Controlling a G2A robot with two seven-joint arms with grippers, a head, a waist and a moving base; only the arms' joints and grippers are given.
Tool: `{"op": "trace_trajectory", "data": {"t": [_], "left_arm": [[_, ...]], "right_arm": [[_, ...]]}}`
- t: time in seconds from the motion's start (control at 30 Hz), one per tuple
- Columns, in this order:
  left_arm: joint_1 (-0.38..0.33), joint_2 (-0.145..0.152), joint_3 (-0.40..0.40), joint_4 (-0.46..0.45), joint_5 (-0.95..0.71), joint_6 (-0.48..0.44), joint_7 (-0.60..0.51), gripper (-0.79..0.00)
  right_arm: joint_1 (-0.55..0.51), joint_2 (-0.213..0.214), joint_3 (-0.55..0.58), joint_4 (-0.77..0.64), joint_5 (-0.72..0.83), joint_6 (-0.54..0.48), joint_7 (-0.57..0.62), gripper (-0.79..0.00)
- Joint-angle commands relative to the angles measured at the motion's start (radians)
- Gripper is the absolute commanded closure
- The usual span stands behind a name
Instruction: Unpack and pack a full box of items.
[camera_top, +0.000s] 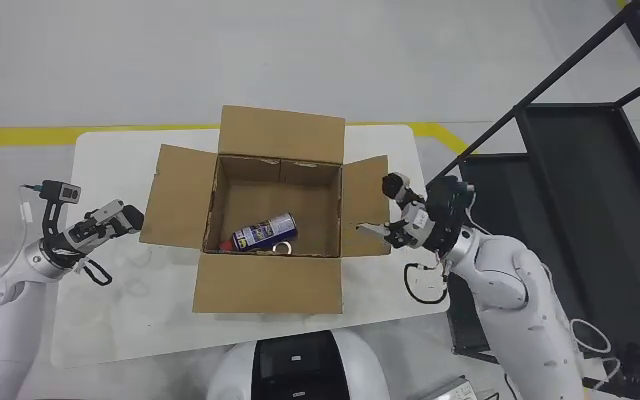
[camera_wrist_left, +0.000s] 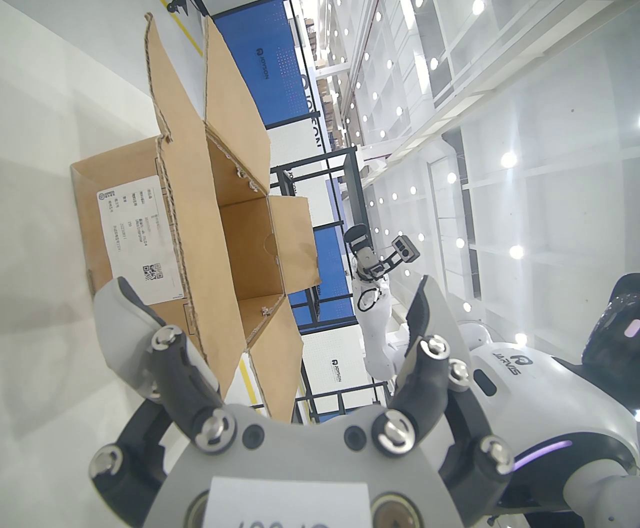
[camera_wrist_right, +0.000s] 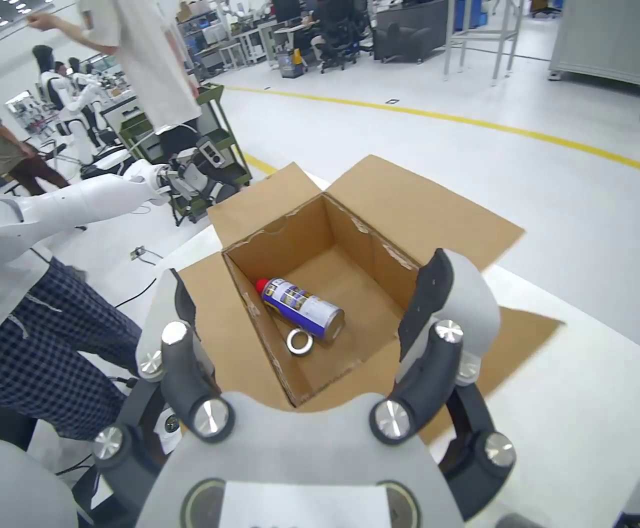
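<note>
1. The brown cardboard box (camera_top: 268, 285) stands in the middle of the bench with all four flaps folded outward. On its floor, a blue-and-yellow spray can with a red cap (camera_wrist_right: 302, 307) lies on its side, and a small silver ring (camera_wrist_right: 299, 342) lies just beside the can's base end. I cannot tell whether the two touch.
2. The right pincer (camera_top: 372, 232) hangs over the box's right flap, released, with its jaws spread wide and aimed sideways toward the box. The left pincer (camera_top: 128, 218) is also released and holds nothing. It sits beyond the left flap, apart from the cardboard.
3. The step in hand is probably lifting out the can, and the right arm is better placed for it.
   - Descend between the walls without brushing the flap.
   - Turn the jaws across the can's round body, not along it.
   - Close at mid-length so the can does not tip.
4. A cylinder on its side may roll away or nudge the ring, so close slowly. The ring lies flat and low, and will need a separate pinch on its rim.
5. The white bench (camera_top: 110, 300) is smooth and matte.
6. Around the bench is pale grey floor with a yellow line (camera_top: 60, 133). A black metal rack (camera_top: 560, 160) stands on the robot's right.
</note>
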Motion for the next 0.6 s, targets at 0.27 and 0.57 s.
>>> {"op": "trace_trajectory", "data": {"t": [0.27,0.57], "left_arm": [[0.000,0.000,0.000,0.000,0.000,0.000,0.000,-0.785],[0.000,0.000,0.000,0.000,0.000,0.000,0.000,-0.785]], "right_arm": [[-0.064,0.000,0.056,-0.003,-0.047,-0.009,-0.092,-0.785],[-0.047,0.001,0.069,0.003,-0.162,0.049,-0.097,-0.785]]}}
